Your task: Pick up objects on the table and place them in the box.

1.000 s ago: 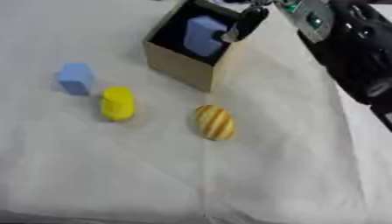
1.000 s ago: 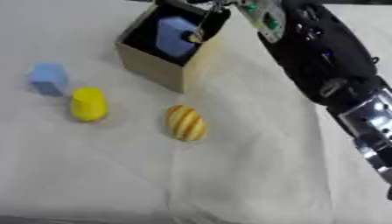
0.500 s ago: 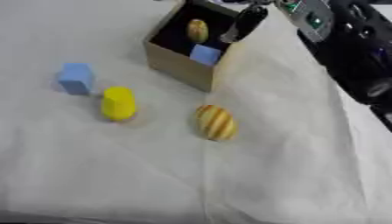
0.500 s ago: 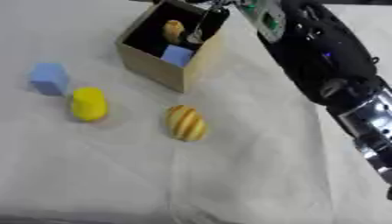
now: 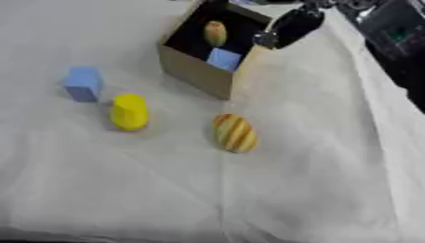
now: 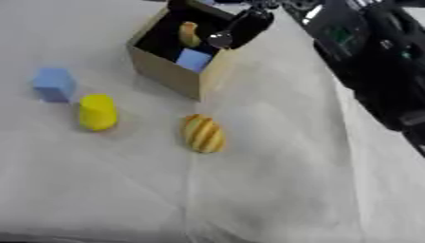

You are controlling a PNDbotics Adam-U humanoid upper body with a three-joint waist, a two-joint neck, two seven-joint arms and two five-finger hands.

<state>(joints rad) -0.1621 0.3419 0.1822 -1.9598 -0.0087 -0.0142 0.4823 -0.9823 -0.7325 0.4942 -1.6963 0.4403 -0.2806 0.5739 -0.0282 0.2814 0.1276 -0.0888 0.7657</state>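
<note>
A tan cardboard box [image 5: 195,71] stands at the back of the white cloth. Inside it lie a small blue block [image 5: 222,59] and a yellowish oval thing [image 5: 215,32]. My right hand [image 5: 291,27] hovers just over the box's right rim, its dark fingers fairly straight and holding nothing. On the cloth in front lie a light blue cube [image 5: 83,83], a yellow cylinder [image 5: 129,111] and a striped yellow-brown egg shape [image 5: 234,132]. My left hand shows in neither view.
My right arm [image 6: 374,71], black and bulky, runs along the right side from the top corner. The white cloth [image 5: 315,180] spreads wrinkled across the whole foreground.
A second ago my right hand held the blue block over the box. The block has dropped inside, and the hand has drawn back a little to the right.
</note>
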